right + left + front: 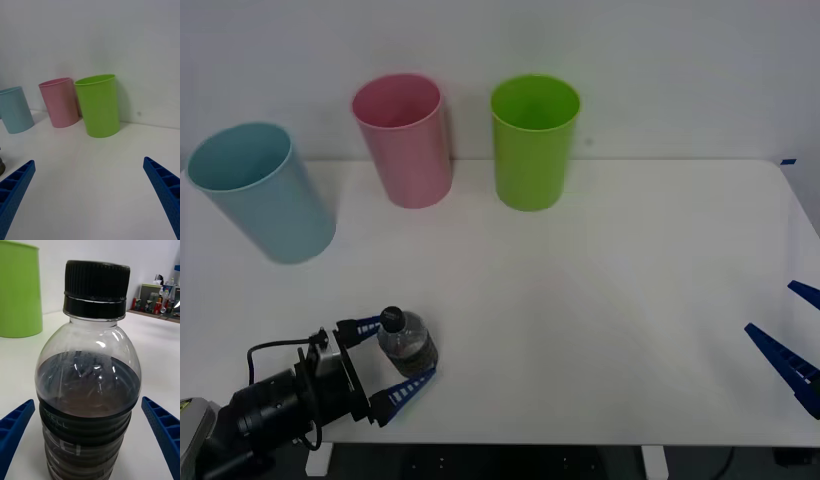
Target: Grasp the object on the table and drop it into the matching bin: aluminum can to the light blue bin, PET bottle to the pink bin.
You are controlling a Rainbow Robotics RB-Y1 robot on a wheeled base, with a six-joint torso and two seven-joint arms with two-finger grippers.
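Nearest the front camera, the left gripper [387, 360] is seen low over the near left part of the table [610, 300], its blue fingers [14, 427] spread apart on either side of the PET bottle [408, 345]. The bottle is seen upright on the tabletop between the two fingers; whether either finger touches it cannot be told. Its black cap [96, 280] is screwed on, and a dark label band [84, 427] is wrapped around its lower body.

Well beyond the bottle, toward the far edge, the pink bin [404, 140] is placed upright, with the light blue bin [262, 190] to the bottle's far left and a lime green bin [533, 140] just beside the pink one. Far to the right of the bottle, the right gripper [790, 345] is held at the table's near right corner with its fingers [165, 187] wide apart and nothing between them.
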